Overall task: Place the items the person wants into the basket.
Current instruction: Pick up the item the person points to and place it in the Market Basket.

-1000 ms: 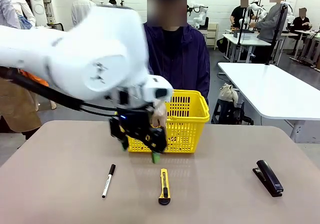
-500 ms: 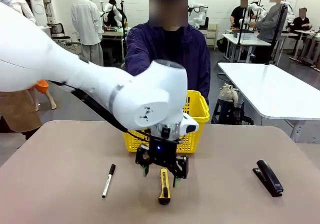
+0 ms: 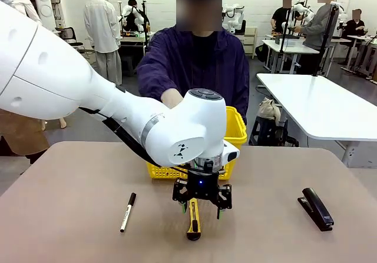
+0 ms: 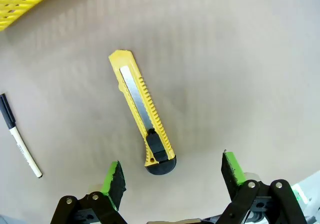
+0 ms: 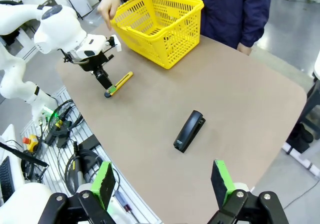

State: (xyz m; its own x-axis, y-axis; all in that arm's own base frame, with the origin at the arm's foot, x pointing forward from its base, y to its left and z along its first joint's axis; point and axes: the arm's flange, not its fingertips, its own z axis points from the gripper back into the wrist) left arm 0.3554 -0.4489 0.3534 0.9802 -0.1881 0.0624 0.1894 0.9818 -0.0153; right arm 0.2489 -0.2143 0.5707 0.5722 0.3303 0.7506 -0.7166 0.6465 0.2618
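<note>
The left pincer (image 3: 203, 209) is seen from the front held low over the counter (image 3: 70, 186), its jaws spread wide, poised above the yellow-and-black utility knife (image 3: 193, 219). In the left wrist view the knife (image 4: 142, 112) is shown lying flat on the counter (image 4: 240, 63), its black end nearest the camera and between the two green-padded fingertips (image 4: 113, 176), which are not touching it. Nothing is held by this pincer (image 4: 172, 171).

The white marker with black cap (image 3: 127, 211) is seen lying on the counter on the knife's left in the front view, well apart from the knife. The black stapler (image 3: 317, 208) is seen resting near the counter's right edge.

The yellow basket (image 3: 234, 135) is placed at the far side of the counter, behind the left arm, directly in front of the person (image 3: 194, 63). What lies inside it cannot be told from the front. In the right wrist view the basket (image 5: 157, 26) is seen with one of the person's hands (image 5: 107, 6) at its rim.

The right pincer (image 5: 162, 181) is held high above the counter's edge, its jaws spread and empty, with the stapler (image 5: 189, 130) seen on the counter beyond it.
</note>
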